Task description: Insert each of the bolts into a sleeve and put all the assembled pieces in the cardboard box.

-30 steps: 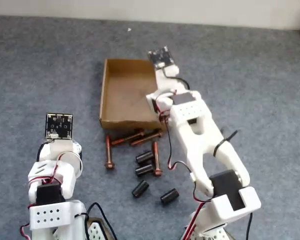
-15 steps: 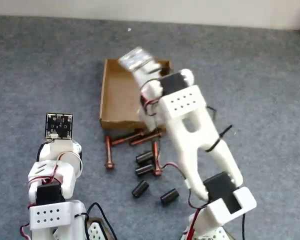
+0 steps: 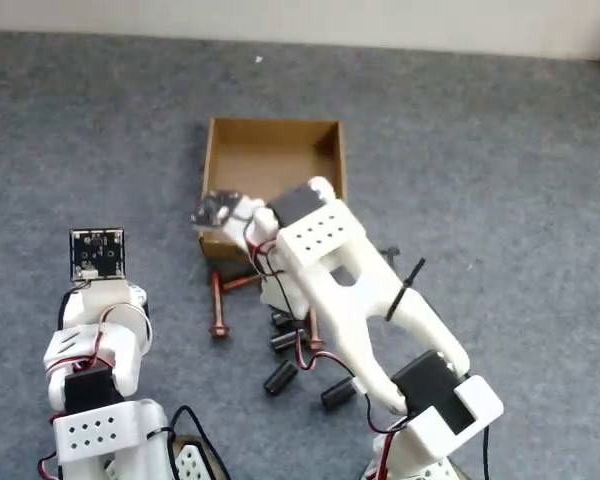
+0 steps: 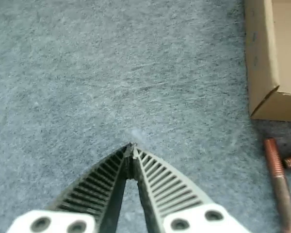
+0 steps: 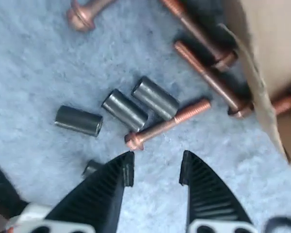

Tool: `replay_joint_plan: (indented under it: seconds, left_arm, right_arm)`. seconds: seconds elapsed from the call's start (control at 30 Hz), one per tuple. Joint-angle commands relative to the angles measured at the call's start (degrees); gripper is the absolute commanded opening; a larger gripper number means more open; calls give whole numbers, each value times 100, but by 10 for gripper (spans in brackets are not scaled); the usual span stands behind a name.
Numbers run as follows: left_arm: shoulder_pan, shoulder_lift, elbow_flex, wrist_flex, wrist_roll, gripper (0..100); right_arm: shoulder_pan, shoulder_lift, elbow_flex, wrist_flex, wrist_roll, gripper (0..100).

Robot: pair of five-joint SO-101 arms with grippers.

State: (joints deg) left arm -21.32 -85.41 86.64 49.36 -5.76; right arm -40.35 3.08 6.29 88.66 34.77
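- My right hand [image 5: 156, 167] is released: its two fingers stand apart over the grey desk [image 5: 48, 63], with nothing between them.
- In the right wrist view, the nearest bolt [image 5: 167, 124] lies just ahead of those fingers, head end closest to them. Its shank runs along two dark sleeves [image 5: 124, 109] that lie side by side.
- A third sleeve [image 5: 79, 121] lies a little apart from that pair. A fourth sleeve [image 5: 92, 167] is partly hidden behind one finger.
- Two more bolts [image 5: 208, 80] lie near the wall of the box [image 5: 276, 39], with their heads towards it. Another bolt head [image 5: 82, 17] shows further off.
- From the high view, the right arm [image 3: 350, 290] stretches over the heap of parts, just in front of the box [image 3: 270, 128].
- In that view one bolt [image 3: 217, 305] lies lengthwise at the left of the heap, and two sleeves [image 3: 280, 378] sit nearest the arm bases.
- Except for one in the box with a sleeve on it, every bolt I can see lies bare on the desk, outside the sleeves and outside the box.
- My left hand [image 4: 131, 148] is clenched, fingertips meeting, with nothing gripped. It hangs over bare desk.
- The left wrist view shows a box corner [image 4: 262, 58] and two bolts [image 4: 279, 174] off to the side of the left hand, well apart from it.
- The left arm [image 3: 95, 350] stands at the near left, away from the heap.
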Motion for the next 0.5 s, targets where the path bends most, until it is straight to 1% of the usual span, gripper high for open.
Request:
replay_joint_plan:
  seconds: [0.0,0.2,0.47]
  left_arm:
    - [-57,-48,-84,-141,0,5]
    - [-57,-48,-84,-141,0,5]
    - [-57,-48,-75,-141,0,5]
  right_arm:
    - [-84,-163,444,-752,387,151]
    - [-101,-127,1059,-1569,484,151]
    - [-444,-101,1824,-2475,484,151]
